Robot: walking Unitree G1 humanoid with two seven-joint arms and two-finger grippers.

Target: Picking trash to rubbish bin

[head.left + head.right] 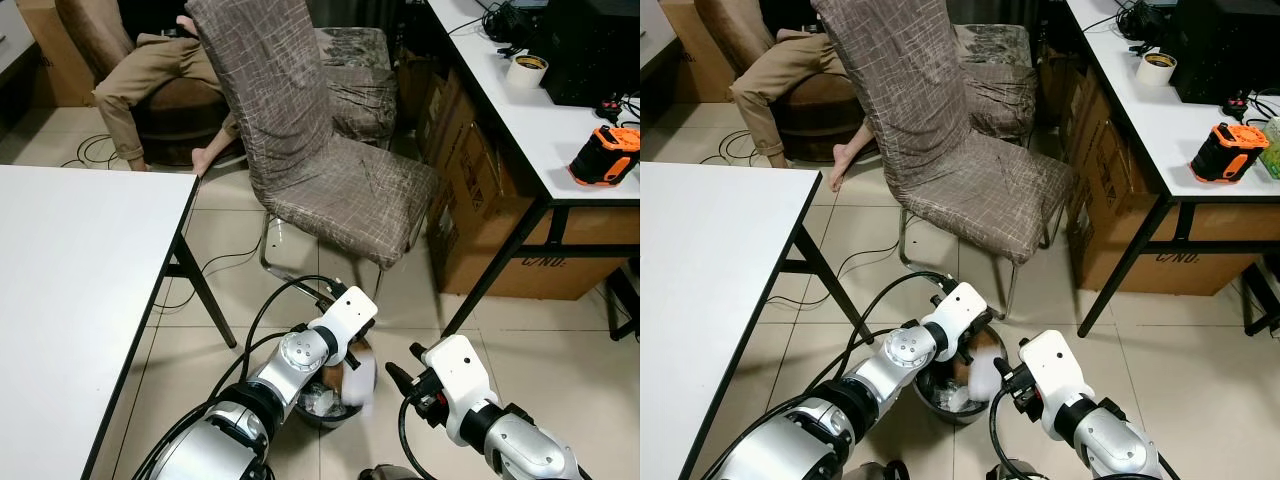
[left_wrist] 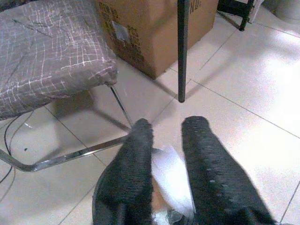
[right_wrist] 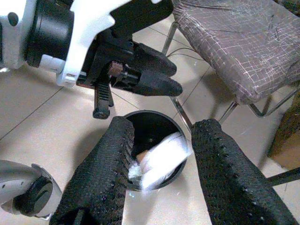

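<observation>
**Careful: the trash is still dropping into the bin**

Now, your two grippers are crowded over the bin, a small black pail on the tiled floor in front of the chair. The left gripper hangs right above it with its fingers spread; a pale, blurred piece of trash shows between them, and I judge it loose or falling rather than pinched. The right gripper is also spread wide, nothing held, looking down at a slant at the bin mouth, where the same white trash is dropping in.

What could go wrong from here:

- The trash may bounce off the rim onto the tiles if either arm brushes the pail.
- The pail looks light; a nudge from the left fingers could tip it against the chair's metal leg.
- The grippers are near each other, so moving both at once risks a knock.
- Cables trail off the left arm beside the bin and could snag it.
</observation>
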